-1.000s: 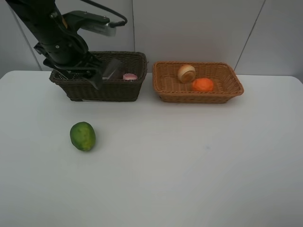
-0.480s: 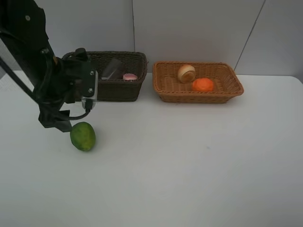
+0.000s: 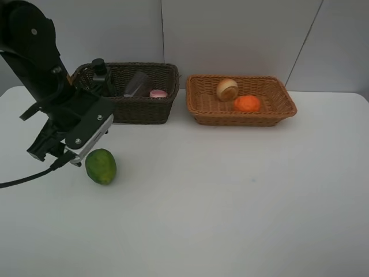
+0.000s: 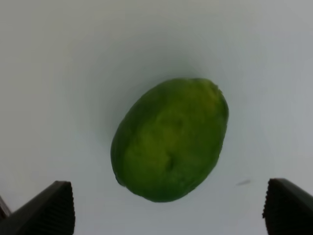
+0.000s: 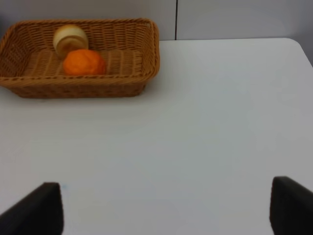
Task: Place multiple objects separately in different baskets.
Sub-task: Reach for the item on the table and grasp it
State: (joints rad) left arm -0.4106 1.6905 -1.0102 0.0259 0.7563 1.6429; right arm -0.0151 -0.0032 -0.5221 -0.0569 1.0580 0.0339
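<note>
1. The tabletop point(image 3: 230, 202) is white and flat.
2. A green fruit point(image 3: 101, 166) lies on it, near the left side, in front of the dark basket point(image 3: 138, 108).
3. The left tool point(image 4: 166, 205) hangs just above the green fruit. Its two fingers point(image 4: 49, 208) are spread wide, one on each side of the fruit, and they do not touch it.
4. In the high view, the left arm point(image 3: 49, 86) leans down over the tabletop, and its end is just beside the fruit.
5. The dark basket stands at the back left. A pump bottle point(image 3: 101, 75), a cup point(image 3: 136, 84) and a pink bottle point(image 3: 158, 93) are inside it.
6. The cup lies tilted in the basket, next to the pink bottle.
7. The tan basket point(image 3: 277, 112) stands at the back right, just beside the dark one but not touching it.
8. An orange point(image 3: 247, 103) and a red-yellow fruit point(image 3: 227, 89) sit in the tan basket, touching each other.
9. The right tool point(image 5: 166, 210) is over the bare tabletop, well apart from the tan basket. Its fingers point(image 5: 34, 210) are spread and hold nothing.
10. The right wrist view shows the tan basket far off, with the orange and the other fruit around its middle.
</note>
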